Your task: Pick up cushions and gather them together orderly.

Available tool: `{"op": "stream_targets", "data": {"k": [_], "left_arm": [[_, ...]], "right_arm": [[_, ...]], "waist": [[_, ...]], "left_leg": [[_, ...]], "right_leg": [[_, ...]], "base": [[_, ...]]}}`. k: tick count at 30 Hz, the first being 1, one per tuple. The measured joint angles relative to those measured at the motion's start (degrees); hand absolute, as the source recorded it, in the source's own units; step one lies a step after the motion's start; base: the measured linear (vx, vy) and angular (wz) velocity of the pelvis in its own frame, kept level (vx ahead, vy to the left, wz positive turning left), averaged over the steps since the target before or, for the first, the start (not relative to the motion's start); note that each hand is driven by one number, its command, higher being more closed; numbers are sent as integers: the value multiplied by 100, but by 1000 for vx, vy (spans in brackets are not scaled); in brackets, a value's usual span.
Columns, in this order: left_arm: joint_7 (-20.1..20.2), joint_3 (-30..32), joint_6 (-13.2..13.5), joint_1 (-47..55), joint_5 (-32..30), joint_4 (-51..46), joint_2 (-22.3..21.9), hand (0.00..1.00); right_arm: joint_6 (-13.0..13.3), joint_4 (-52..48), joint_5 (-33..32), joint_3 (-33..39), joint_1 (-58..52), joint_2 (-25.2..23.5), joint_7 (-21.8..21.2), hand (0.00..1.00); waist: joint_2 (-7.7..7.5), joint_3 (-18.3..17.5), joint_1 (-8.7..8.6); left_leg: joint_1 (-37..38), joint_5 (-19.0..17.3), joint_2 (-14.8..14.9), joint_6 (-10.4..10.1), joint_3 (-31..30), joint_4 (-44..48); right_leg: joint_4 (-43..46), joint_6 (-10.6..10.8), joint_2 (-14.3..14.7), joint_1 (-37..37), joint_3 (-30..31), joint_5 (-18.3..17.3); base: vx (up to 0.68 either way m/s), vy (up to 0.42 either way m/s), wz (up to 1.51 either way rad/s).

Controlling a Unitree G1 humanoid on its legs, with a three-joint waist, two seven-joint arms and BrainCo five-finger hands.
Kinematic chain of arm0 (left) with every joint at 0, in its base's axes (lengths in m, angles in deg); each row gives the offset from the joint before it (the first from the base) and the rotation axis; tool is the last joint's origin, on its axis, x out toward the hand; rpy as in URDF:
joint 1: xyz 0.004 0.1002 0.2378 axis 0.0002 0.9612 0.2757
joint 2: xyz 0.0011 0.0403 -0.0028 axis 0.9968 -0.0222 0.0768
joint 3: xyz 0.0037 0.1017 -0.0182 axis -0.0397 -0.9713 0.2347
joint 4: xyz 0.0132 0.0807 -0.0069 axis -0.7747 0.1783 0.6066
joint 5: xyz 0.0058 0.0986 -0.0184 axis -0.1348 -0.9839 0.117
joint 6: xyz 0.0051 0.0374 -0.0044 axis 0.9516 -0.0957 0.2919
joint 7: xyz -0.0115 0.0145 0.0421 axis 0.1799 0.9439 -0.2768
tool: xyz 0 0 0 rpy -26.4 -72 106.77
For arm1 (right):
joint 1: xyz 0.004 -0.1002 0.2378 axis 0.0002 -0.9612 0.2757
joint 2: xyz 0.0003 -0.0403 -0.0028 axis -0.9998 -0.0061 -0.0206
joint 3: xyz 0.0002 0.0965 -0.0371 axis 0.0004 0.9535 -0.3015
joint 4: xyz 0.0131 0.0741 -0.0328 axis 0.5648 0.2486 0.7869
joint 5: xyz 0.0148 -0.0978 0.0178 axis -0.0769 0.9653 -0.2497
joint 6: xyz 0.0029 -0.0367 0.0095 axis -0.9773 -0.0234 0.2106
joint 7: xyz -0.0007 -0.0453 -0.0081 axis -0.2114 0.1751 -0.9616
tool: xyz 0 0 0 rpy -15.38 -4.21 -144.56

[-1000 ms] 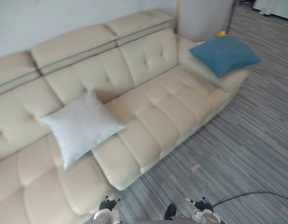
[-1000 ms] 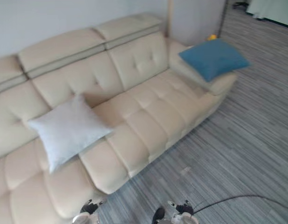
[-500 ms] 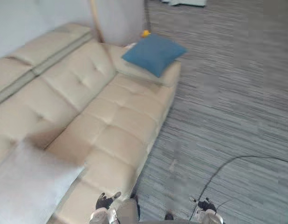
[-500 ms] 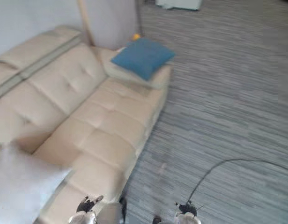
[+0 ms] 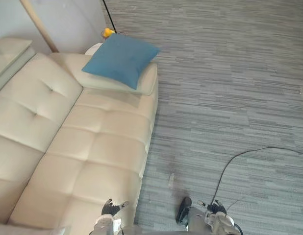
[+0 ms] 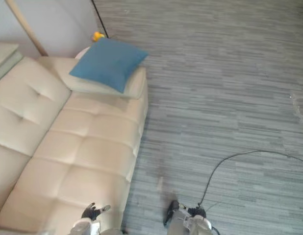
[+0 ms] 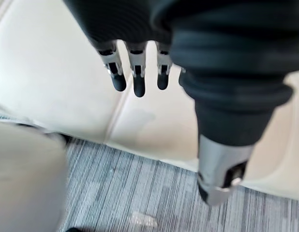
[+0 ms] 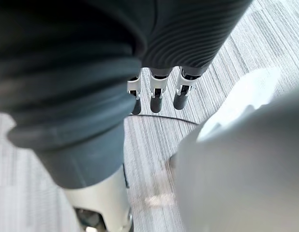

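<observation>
A blue cushion (image 5: 121, 59) lies flat on the armrest at the far end of the cream sofa (image 5: 92, 147). A pale sliver at the lower left edge looks like a corner of the white cushion (image 5: 38, 230). My left hand (image 5: 112, 208) hangs low by the sofa's front edge, far from the blue cushion. In the left wrist view its fingers (image 7: 135, 72) are straight above the seat and hold nothing. My right hand (image 5: 215, 208) hangs over the carpet. Its fingers (image 8: 156, 94) are straight and empty too.
Grey striped carpet (image 5: 230, 88) spreads to the right of the sofa. A small yellow object (image 5: 108, 33) sits behind the armrest by a thin black pole (image 5: 109, 17). A wooden post (image 5: 38, 24) stands against the wall.
The camera has swung to the right along the sofa. The white cushion has slipped to the left edge and the blue cushion now shows at the upper left. Neither cushion moved.
</observation>
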Motion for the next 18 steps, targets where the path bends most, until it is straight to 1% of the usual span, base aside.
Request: {"op": "stream_targets", "data": {"k": [1,2,3,4,5,6,7,8,9,10,11,12,13,14,15,16,17,18], "left_arm": [[10,-1,26,-64,7,-55,-63,0],[12,-6,37,-97,20,-68,-72,0],[12,-16,42,-107,43,-95,-70,0],[10,-20,66,-117,49,-170,-63,0],[10,-19,119,-122,81,-253,-50,0],[8,-19,131,-121,112,-288,-53,0],[9,-19,134,-119,117,-328,-71,0],[6,-5,137,-124,127,-342,-104,0],[8,-7,135,-121,135,-346,-108,0],[8,-6,131,-113,131,-346,-130,0],[18,-5,126,-115,137,-338,-156,0],[19,-2,121,-115,135,-333,-143,0],[21,7,115,-142,113,-354,-83,0],[22,-5,98,-172,93,-340,-60,0],[19,-6,37,-200,85,-317,-24,0],[16,-21,13,-198,85,-298,41,0],[19,-77,-29,-199,88,-261,77,0],[17,-124,-86,-186,84,-209,86,0]], "right_arm": [[-8,3,-4,-4,47,12,15,0],[-9,7,-5,-5,69,17,40,0],[-8,17,-6,-5,66,7,63,0],[-10,26,-6,2,68,-19,77,0],[-12,82,-7,5,94,-6,108,0],[-13,95,-11,11,115,4,115,0],[-11,83,-15,22,144,11,117,0],[-12,69,-15,17,182,10,116,0],[-14,64,-15,11,186,0,116,0],[-14,57,-11,-2,189,8,114,0],[-14,64,-6,-12,212,-21,104,0],[-15,76,-5,-13,235,-55,103,0],[-16,68,-2,-9,239,-163,103,0],[-16,57,-1,-6,217,-190,101,0],[-13,46,8,-7,212,-214,98,0],[-14,48,18,-11,192,-239,87,0],[-16,64,92,-10,168,-238,72,0],[-15,70,223,-14,62,-232,65,0]], "waist": [[102,121,35],[95,167,48],[40,204,61],[-33,247,71],[-89,275,113],[-103,281,144],[-103,281,184],[-82,293,238],[-66,292,266],[-23,265,289],[15,226,350],[-44,206,380],[-222,119,425],[-316,99,417],[-396,127,432],[-427,144,428],[-441,166,382],[-435,167,357]], "left_leg": [[-572,114,258,65,-209,1334],[-722,59,258,33,-234,1641],[-940,-48,190,39,-224,1843],[-1161,-128,48,97,-170,1746],[-1405,-195,-98,121,46,1242],[-1483,-192,-184,126,179,828],[-1526,-116,-353,180,333,-90],[-1571,77,-549,227,416,-1224],[-1572,255,-630,215,415,-1709],[-1516,582,-711,172,402,-2388],[-1507,1136,-734,339,285,-2642],[-1502,1340,-764,531,210,-2559],[-1512,1199,-905,694,273,-2372],[-1460,1023,-962,743,327,-2320],[-1224,869,-980,773,481,-2289],[-941,734,-1032,804,529,-2299],[-627,563,-1080,824,520,-2324],[-193,410,-1130,822,494,-2403]], "right_leg": [[-242,-142,251,408,-4,-101],[-316,-198,301,589,-5,-161],[-465,-253,341,868,2,-248],[-639,-257,354,1161,13,-304],[-914,-238,401,1473,70,-308],[-1040,-188,412,1596,105,-285],[-1244,-127,439,1752,152,-280],[-1463,-46,491,1986,260,-313],[-1558,-10,526,2125,294,-327],[-1750,81,620,2337,368,-376],[-1851,228,711,2526,495,-509],[-1845,287,689,2566,595,-589],[-1643,438,499,2575,732,-802],[-1207,587,373,2429,801,-888],[-105,833,177,2042,907,-972],[1183,1253,-18,1619,912,-826],[2240,1674,-263,1250,897,-623],[3002,1502,-558,1020,690,-649]], "base": [[408,-256,-23],[402,-199,-25],[403,-176,-15],[471,-196,-18],[386,-145,-19],[366,-101,-30],[390,-53,-38],[411,-30,-38],[483,20,-37],[500,82,-44],[519,112,-49],[527,141,-57],[583,115,-39],[582,105,-43],[676,137,-31],[540,136,-22],[662,150,2],[456,83,8]]}}
